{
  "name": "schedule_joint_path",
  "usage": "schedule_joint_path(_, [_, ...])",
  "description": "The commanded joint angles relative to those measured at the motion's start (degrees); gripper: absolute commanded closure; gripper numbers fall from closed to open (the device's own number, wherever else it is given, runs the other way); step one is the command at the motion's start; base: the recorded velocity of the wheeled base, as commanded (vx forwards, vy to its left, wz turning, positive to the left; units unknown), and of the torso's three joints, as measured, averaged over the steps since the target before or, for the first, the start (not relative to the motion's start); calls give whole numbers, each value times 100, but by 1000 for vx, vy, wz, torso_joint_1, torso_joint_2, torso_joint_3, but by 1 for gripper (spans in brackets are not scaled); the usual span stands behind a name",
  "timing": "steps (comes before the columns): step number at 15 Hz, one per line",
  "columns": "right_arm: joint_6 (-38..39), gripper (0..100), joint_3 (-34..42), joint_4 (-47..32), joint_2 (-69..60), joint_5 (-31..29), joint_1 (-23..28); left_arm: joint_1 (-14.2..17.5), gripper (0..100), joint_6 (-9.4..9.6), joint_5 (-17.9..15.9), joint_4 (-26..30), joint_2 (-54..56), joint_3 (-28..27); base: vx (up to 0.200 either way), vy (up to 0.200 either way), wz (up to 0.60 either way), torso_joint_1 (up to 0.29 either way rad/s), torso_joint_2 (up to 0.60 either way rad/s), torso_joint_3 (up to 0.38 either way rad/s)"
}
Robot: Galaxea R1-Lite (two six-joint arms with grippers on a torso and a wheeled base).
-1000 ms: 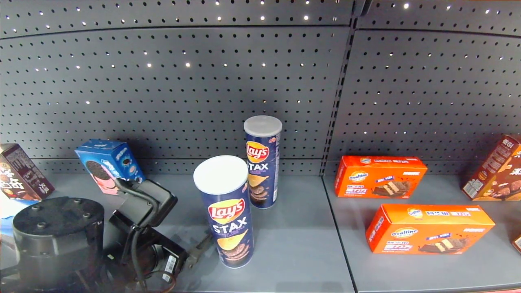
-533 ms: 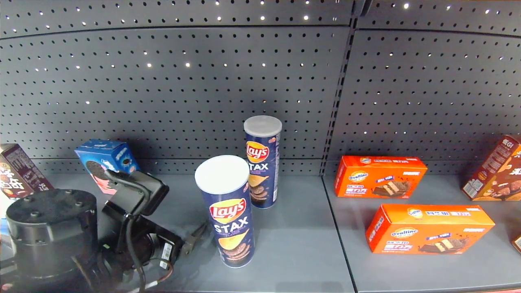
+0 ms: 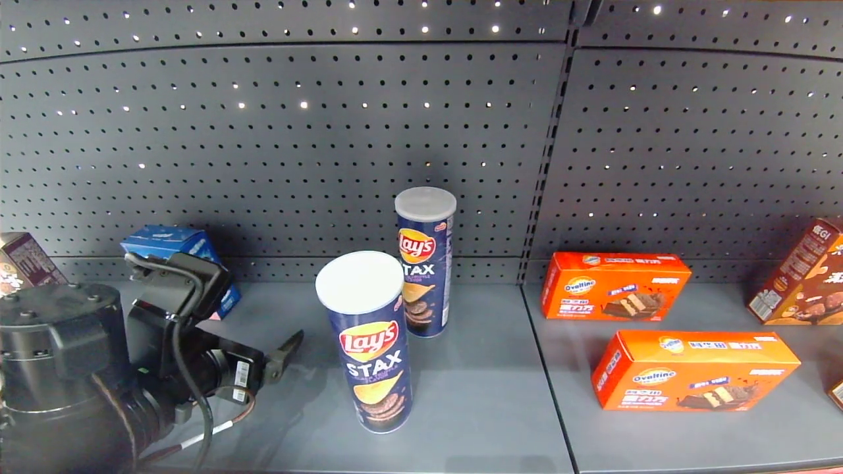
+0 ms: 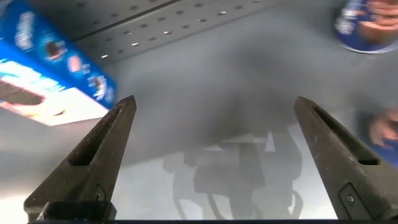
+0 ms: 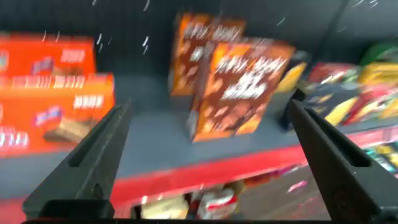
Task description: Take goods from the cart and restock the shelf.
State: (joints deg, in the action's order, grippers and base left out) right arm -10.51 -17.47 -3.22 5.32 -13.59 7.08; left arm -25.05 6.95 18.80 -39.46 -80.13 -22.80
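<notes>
Head view: near chip can (image 3: 367, 342) upright on shelf (image 3: 474, 395), far can (image 3: 425, 260) just behind. Left gripper (image 3: 284, 347) left of near can, apart.
Left wrist view: jaws wide, empty; blue cookie box (image 4: 50, 74) beyond.
Right wrist view: right gripper (image 5: 208, 134) spread wide, empty, facing brown boxes (image 5: 242, 81).

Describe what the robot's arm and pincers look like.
The left arm is black, with a round bolted joint housing and a ribbed sleeve. A black cable loops over it, a thin red-and-white wire trails below, and a white sticker marks the wrist. The left pincer and right pincer have dark, tapering, pointed fingers.
</notes>
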Motion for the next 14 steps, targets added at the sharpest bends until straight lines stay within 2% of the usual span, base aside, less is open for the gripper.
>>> schedule_joint_path(1, [49,0,587,137,13,76,4,167,0,-1,1,0,68,12,0,0,0,0,0,0])
schedule_joint_path(3, [58,0,1387,928,13,129,4,369,0,8,1,9,217,144,0,0,0,0,0,0])
schedule_joint_path(4, [58,0,1439,981,13,129,4,387,0,8,1,9,226,161,0,0,0,0,0,0])
schedule_joint_path(5, [75,0,1738,1122,13,340,4,563,0,8,-8,9,393,346,0,0,0,0,0,0])
schedule_joint_path(8, [40,0,1685,533,22,1104,4,747,0,26,-78,9,604,495,0,0,0,0,0,0])
schedule_joint_path(9, [75,0,1641,436,22,1623,4,756,0,26,-78,9,621,452,0,0,0,0,0,0])
schedule_joint_path(12, [523,0,1641,445,22,1605,4,774,0,26,-78,9,674,443,0,0,0,0,0,0])
schedule_joint_path(14, [497,0,1641,445,22,1517,12,835,0,26,-78,9,692,434,0,0,0,0,0,0])
